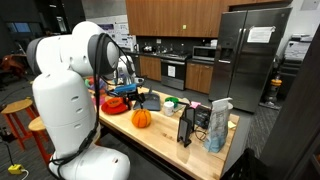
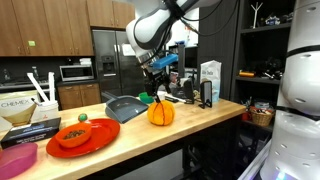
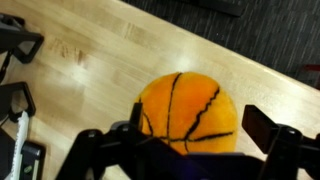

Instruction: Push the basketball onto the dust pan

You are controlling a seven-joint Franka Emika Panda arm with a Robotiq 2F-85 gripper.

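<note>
The basketball (image 3: 188,110) is a small orange ball with dark seams, resting on the wooden counter in both exterior views (image 1: 142,117) (image 2: 161,112). My gripper (image 3: 195,138) hangs just above and around it, open, with one dark finger on each side; the right finger (image 3: 266,130) stands clear of the ball. From outside, the gripper (image 2: 157,92) (image 1: 130,92) sits right over the ball. The plate (image 2: 102,136) is a flat red tray lying further along the counter, with an orange bowl-like thing on it. It also shows as a red patch beyond the ball (image 1: 113,102).
A dark grey dust pan (image 2: 125,107) lies just behind the ball. A white and blue carton (image 2: 210,82) (image 1: 218,125) and a black stand (image 1: 187,125) crowd one end of the counter. A box (image 2: 30,112) and a pink container (image 2: 15,160) sit beside the red tray.
</note>
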